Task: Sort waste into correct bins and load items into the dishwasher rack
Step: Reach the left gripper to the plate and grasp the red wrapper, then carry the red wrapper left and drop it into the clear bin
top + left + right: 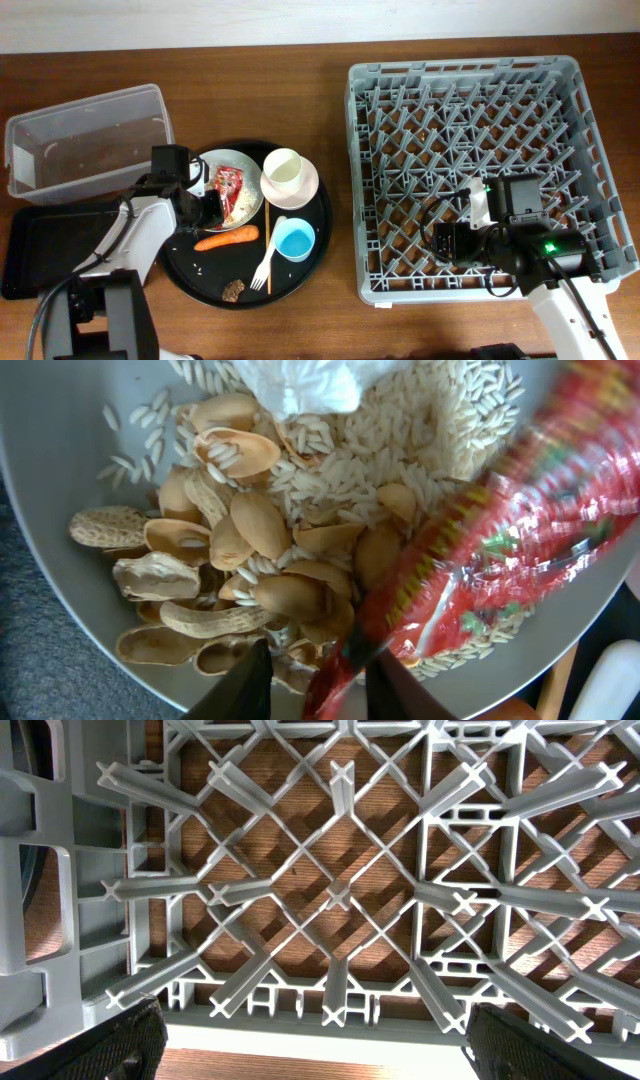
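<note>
Wrapper (510, 550) first, off the plate (40, 440).

Lies draped across the plate's right half, over rice (400, 440) and peanut shells (250, 530), beside the tissue (300, 385); sits uppermost there, so likely first to go, clearing waste off the plate before racking. Brackets the wrapper's near end with the left gripper (315, 690): fingers (250, 685) narrowed, one touching the foil, a sliver of gap at the other; cannot tell whether firmly pinched yet. Hangs the right gripper (330, 1055) over the rack (340, 890), well right of the plate, fingers spread wide, holding nothing, probably waiting for dishes. Leaves the tub (85, 108) near, left of the plate.
</note>
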Available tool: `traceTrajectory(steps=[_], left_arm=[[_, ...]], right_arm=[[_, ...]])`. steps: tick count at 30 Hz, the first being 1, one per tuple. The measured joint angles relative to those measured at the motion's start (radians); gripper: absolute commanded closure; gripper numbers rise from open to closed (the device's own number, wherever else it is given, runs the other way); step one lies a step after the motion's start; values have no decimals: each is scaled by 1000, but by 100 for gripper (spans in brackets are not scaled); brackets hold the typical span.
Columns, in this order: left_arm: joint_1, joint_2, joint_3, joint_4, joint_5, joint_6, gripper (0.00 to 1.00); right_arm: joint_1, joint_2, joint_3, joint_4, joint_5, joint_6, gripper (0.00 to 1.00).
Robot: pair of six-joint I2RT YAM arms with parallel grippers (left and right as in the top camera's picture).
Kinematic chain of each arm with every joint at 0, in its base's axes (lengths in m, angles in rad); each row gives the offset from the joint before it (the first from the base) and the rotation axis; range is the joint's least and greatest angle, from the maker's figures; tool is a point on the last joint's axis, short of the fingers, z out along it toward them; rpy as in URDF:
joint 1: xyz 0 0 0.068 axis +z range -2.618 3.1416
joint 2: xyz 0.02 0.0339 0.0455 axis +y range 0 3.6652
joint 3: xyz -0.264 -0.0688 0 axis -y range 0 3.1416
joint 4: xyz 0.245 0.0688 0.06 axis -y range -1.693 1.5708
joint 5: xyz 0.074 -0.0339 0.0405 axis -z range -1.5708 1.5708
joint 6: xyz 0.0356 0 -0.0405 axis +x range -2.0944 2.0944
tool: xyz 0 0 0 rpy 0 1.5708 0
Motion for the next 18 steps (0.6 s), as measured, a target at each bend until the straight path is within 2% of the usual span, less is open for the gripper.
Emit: traceTrajectory(steps=[5, 11, 14, 18], left_arm=[[0, 0, 0, 0, 4, -5, 88], [0, -4, 0, -4, 4, -5, 88], [0, -37, 0, -19, 4, -5, 97], [0, -109, 0, -37, 4, -5, 99]], right_arm=[[0, 0, 0, 0, 0, 0, 1], [0, 0, 0, 0, 0, 0, 1], [0, 0, 0, 0, 0, -1, 1], [0, 0, 0, 0, 0, -1, 1]])
